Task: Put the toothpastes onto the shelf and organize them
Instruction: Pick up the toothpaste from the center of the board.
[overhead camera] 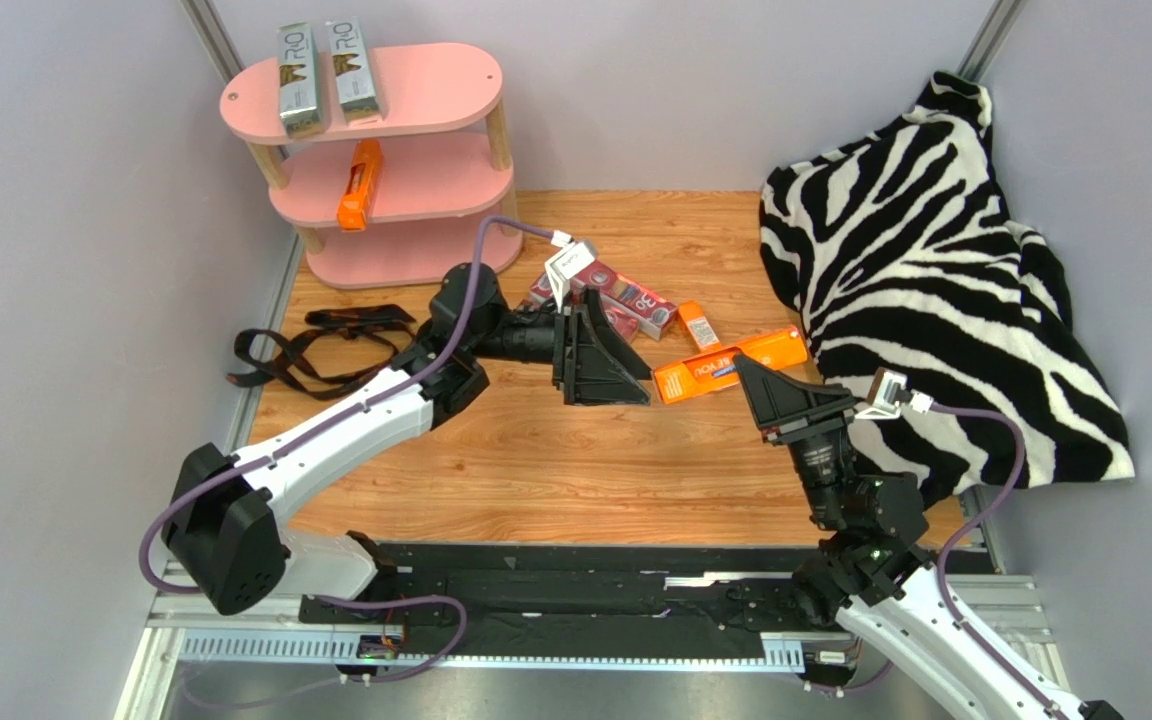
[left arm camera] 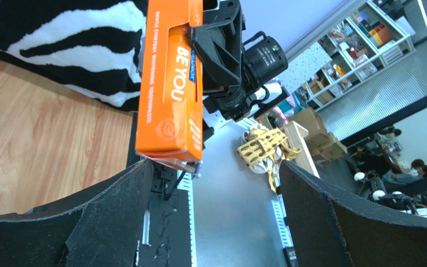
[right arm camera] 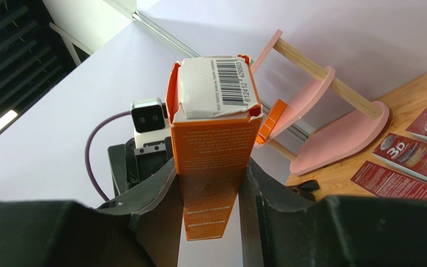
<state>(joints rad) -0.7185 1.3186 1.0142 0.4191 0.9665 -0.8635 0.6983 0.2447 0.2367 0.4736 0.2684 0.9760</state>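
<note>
A wooden tabletop (overhead camera: 537,465) boxed in by pale grey walls, with a zebra-print cloth (overhead camera: 928,285) heaped at the right. The right gripper (right arm camera: 207,192) is clamped around the middle of an orange toothpaste carton (right arm camera: 213,139), its pads pressing two opposite long faces. The carton juts toward the left arm, apparently clear of the table. Facing it, the left gripper (left arm camera: 213,172) has its fingers (left arm camera: 110,217) spread wide and holds nothing, with the carton's free end just ahead of the gap. This reads as a mid-air handover (the shelf stands on the left arm's side). Next, the left jaws should advance around the free end, square to its faces, and close before the right lets go. The carton is long, slim and bright orange, with white lettering and a ragged barcoded end flap. Beyond, three dark red cartons (overhead camera: 620,297) and a second orange carton (overhead camera: 699,324) lie on the table. The pink three-tier shelf (overhead camera: 432,83) in the far left corner carries two silver-grey cartons (overhead camera: 297,78) on top and a third orange carton (overhead camera: 361,183) on its middle tier.
</note>
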